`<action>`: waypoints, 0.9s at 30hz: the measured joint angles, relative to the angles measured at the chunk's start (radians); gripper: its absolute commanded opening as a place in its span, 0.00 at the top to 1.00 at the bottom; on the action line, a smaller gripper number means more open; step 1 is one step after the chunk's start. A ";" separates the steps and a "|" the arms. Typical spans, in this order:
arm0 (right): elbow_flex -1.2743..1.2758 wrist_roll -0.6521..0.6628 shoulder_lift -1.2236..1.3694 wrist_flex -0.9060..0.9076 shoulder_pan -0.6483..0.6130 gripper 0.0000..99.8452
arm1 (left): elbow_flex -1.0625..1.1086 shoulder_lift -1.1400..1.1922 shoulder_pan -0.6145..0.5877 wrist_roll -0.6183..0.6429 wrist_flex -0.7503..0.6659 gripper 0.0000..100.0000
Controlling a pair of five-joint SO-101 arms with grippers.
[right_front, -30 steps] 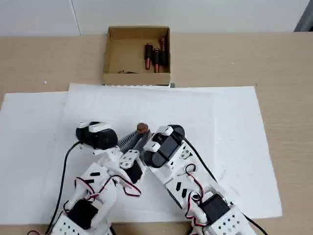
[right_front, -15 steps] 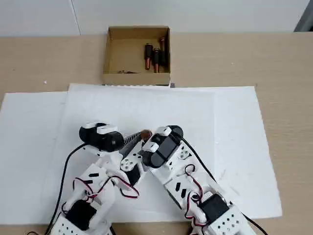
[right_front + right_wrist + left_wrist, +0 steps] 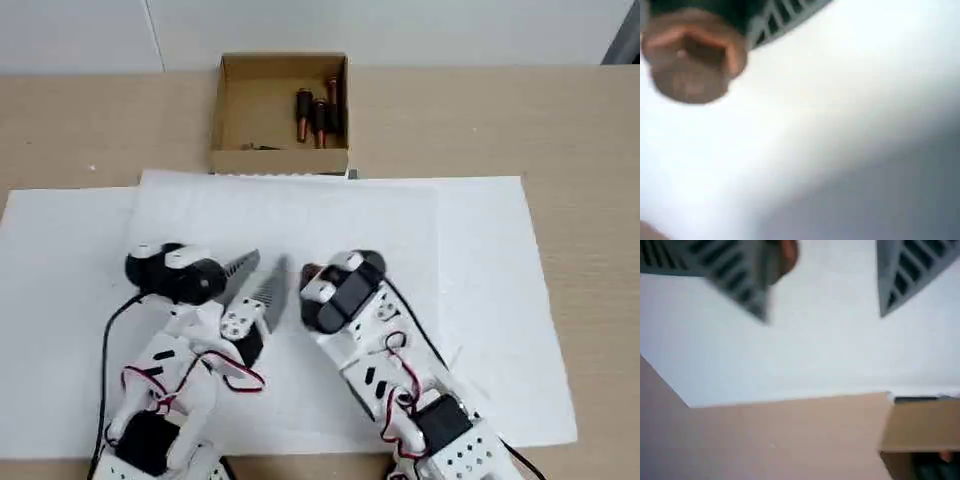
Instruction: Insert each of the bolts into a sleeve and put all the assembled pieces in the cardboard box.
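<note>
My right gripper (image 3: 310, 276) is shut on a copper bolt (image 3: 307, 271) just above the white paper. In the right wrist view the bolt's copper end (image 3: 692, 62) looms close, with a dark sleeve part (image 3: 690, 7) behind it and a grey finger (image 3: 785, 15) beside it. To its left, my left gripper (image 3: 269, 259) stands open with nothing between its ribbed fingers (image 3: 740, 285), a short gap away from the bolt. The cardboard box (image 3: 280, 160) sits at the back of the table with several assembled pieces (image 3: 318, 115) in its right half.
A large white paper sheet (image 3: 450, 250) covers the table under both arms. Bare wooden table (image 3: 580, 130) surrounds the box. The left wrist view looks over the paper's edge toward the box (image 3: 920, 425).
The left gripper let go of the bolt, opened and drew back to the left. The right gripper keeps the bolt and has barely shifted.
</note>
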 measured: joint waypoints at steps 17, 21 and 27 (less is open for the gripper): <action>-0.071 -0.207 0.017 0.052 0.338 1.00 | 0.169 -0.002 -0.242 -0.063 0.002 0.99; -0.221 -0.238 0.140 0.129 0.353 1.00 | 0.204 0.000 -0.242 -0.083 0.002 0.99; -0.445 -0.239 0.456 0.066 0.385 1.00 | 0.207 0.000 -0.242 -0.089 0.002 0.99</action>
